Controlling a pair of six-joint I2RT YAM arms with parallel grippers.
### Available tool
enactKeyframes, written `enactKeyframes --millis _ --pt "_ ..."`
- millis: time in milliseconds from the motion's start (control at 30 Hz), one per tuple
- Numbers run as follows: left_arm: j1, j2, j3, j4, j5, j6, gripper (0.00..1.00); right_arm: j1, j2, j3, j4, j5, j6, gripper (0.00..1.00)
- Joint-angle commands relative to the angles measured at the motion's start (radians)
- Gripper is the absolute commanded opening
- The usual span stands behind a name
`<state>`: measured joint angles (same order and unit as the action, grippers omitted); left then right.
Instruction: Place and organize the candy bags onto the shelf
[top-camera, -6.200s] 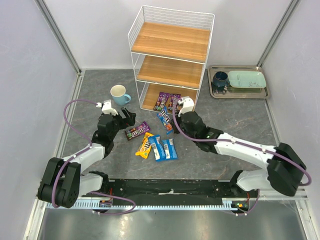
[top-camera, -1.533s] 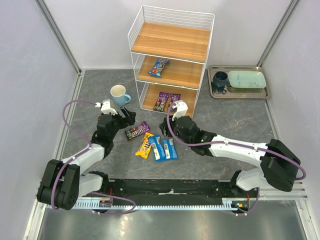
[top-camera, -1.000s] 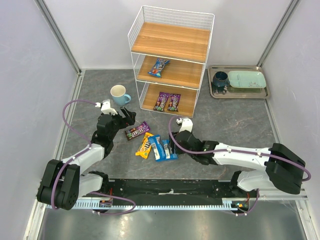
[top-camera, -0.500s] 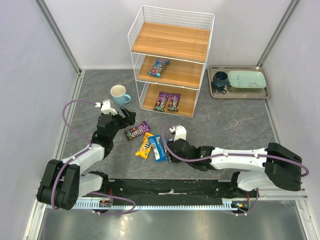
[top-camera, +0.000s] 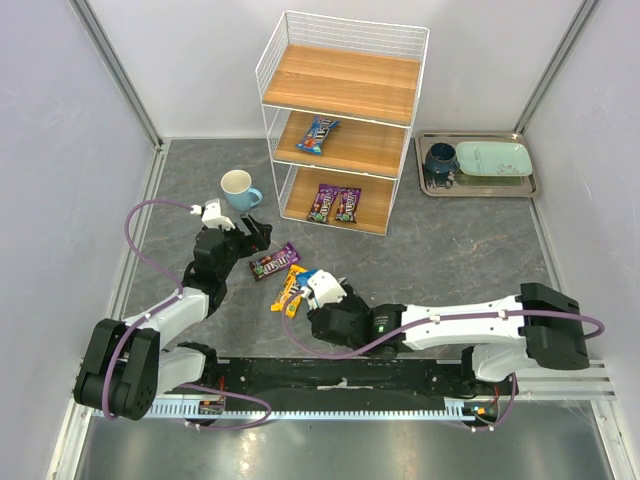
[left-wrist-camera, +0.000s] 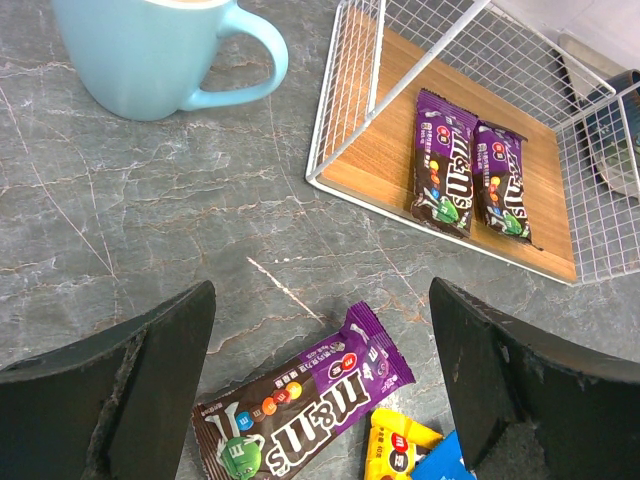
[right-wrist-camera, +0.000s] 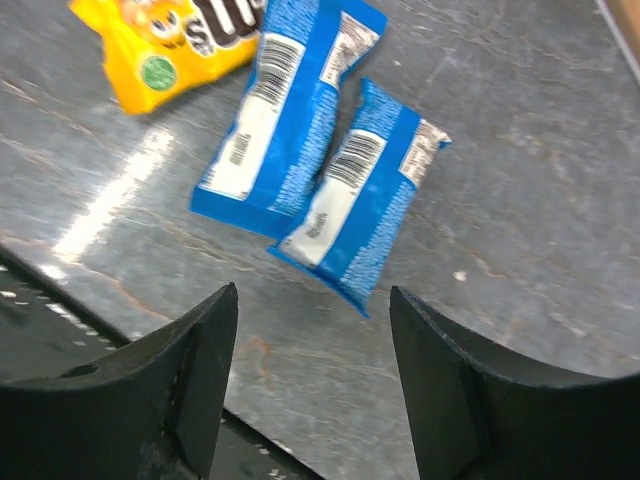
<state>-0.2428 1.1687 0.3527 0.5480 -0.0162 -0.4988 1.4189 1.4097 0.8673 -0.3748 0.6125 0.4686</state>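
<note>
The shelf stands at the back, with one blue candy bag on its middle board and two purple bags on the bottom board. A purple bag lies on the table below my open left gripper. Beside it is a yellow bag. Two blue bags lie side by side. My right gripper hovers open at their near ends, empty, and hides most of them from above.
A light blue cup stands left of the shelf. A metal tray at the back right holds a dark cup and a green plate. The black rail of the table's near edge runs just on the near side of my right gripper.
My right arm has drawn back from the shelf, where it left a blue bag on the middle board, and has swung to the near side of the blue bags. The left arm has stayed still.
</note>
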Motion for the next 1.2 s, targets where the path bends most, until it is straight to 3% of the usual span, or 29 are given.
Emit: enactKeyframes --millis 0,167,500,800,1167 --pt "-0.003 -0.01 0.011 0.029 0.009 -0.018 0.94 0.02 0.069 0.074 -0.183 0.134 -0.114 0.7" --pt "-0.003 -0.007 0.012 0.029 0.009 -0.02 0.94 0.041 0.097 0.098 -0.24 0.142 -0.146 0.71" --pt "-0.003 -0.006 0.012 0.029 0.01 -0.021 0.94 0.048 0.046 0.053 -0.15 0.021 -0.231 0.7" --pt "-0.003 -0.003 0.012 0.03 0.009 -0.02 0.94 0.048 0.109 0.071 -0.124 -0.062 -0.251 0.67" --pt "-0.003 0.003 0.012 0.03 0.009 -0.023 0.94 0.046 0.253 0.134 -0.138 0.064 -0.246 0.62"
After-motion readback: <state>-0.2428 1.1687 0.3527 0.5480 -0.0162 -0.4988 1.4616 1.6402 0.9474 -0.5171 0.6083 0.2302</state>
